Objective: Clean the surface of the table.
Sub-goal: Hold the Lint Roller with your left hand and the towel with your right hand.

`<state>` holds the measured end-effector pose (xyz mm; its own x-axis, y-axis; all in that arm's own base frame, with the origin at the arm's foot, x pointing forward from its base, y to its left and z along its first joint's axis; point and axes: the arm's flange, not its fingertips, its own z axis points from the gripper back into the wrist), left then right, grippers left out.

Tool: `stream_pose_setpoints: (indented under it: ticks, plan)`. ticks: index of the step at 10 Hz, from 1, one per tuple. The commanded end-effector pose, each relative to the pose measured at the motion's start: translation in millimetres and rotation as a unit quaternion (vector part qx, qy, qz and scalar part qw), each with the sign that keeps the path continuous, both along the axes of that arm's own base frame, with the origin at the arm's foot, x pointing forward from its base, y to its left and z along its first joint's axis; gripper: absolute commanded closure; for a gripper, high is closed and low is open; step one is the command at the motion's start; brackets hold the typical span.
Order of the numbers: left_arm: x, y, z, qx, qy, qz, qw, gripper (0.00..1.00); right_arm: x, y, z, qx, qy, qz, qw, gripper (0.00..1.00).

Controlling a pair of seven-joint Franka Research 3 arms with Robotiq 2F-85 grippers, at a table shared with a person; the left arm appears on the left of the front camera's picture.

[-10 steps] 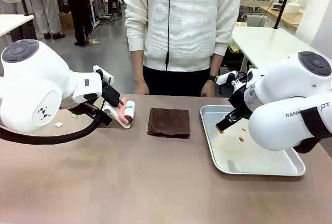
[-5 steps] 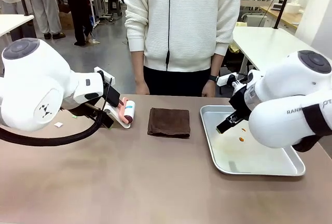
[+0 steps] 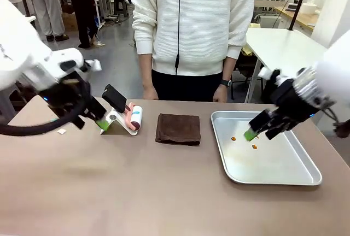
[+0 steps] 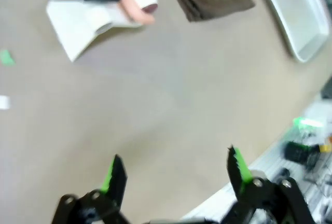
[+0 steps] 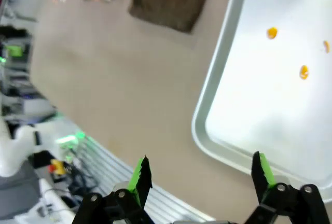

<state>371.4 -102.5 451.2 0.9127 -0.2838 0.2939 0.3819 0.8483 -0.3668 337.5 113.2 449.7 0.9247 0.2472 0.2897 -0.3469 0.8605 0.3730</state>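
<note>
As our left gripper (image 4: 176, 168) hangs wide open over the table (image 4: 155, 110), so does our right gripper (image 5: 202, 171). A tray (image 5: 259, 117) lies below it.

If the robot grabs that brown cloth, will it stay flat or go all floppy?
Probably floppy: the brown cloth is folded fabric lying flat on the table, so it would likely droop and unfold. It looks thin and light, and a push may bunch it up.
</note>
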Motion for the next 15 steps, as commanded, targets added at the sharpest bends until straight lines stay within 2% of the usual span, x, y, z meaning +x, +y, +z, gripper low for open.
stream_pose_setpoints:
  ticks: [1,2,3,4,6,7,9,11,13,14,15]
  plan:
    - [-20.9,59.7,16.5,-0.109,-0.031,0.039,0.993,0.0,-49.7,-46.0,2.5,0.102,-0.024,-0.054,0.993,0.0]
    - [-34.5,97.9,21.7,-0.156,-0.05,0.07,0.984,0.0,-75.7,-75.4,4.6,0.153,-0.05,-0.084,0.983,0.0]
    - [-50.8,135.8,21.9,-0.203,-0.067,0.103,0.971,0.0,-101.1,-107.0,3.8,0.2,-0.084,-0.14,0.966,0.0]
    - [-71.2,176.1,18.4,-0.252,-0.091,0.164,0.949,0.0,-117.7,-142.9,-4.6,0.224,-0.094,-0.199,0.949,0.0]
    - [-98.1,227.8,2.0,-0.305,-0.102,0.237,0.917,0.0,-124.7,-220.1,-19.7,0.284,-0.075,-0.266,0.918,0.0]
    - [-104.6,247.5,-12.4,-0.324,-0.091,0.258,0.906,0.0,-123.2,-250.9,-29.4,0.302,-0.077,-0.28,0.908,0.0]
    - [-110.5,282.5,-58.7,-0.305,-0.072,0.325,0.893,0.0,-107.0,-310.9,-59.5,0.338,-0.044,-0.303,0.89,0.0]
    - [-114.7,288.1,-80.1,-0.328,-0.061,0.344,0.878,0.0,-94.7,-345.8,-88.4,0.393,-0.028,-0.329,0.858,0.0]
    - [-111.8,280.6,-82.7,-0.329,-0.056,0.345,0.878,0.0,-89.2,-350.3,-100.9,0.397,-0.032,-0.352,0.847,0.0]
    - [-109.5,277.9,-80.3,-0.314,-0.059,0.344,0.883,0.0,-90.5,-350.9,-100.9,0.386,-0.061,-0.371,0.842,0.0]
    - [-76.1,345.6,-65.8,-0.322,-0.039,0.356,0.877,0.0,-96.9,-363.2,-97.8,0.389,-0.017,-0.354,0.85,0.0]
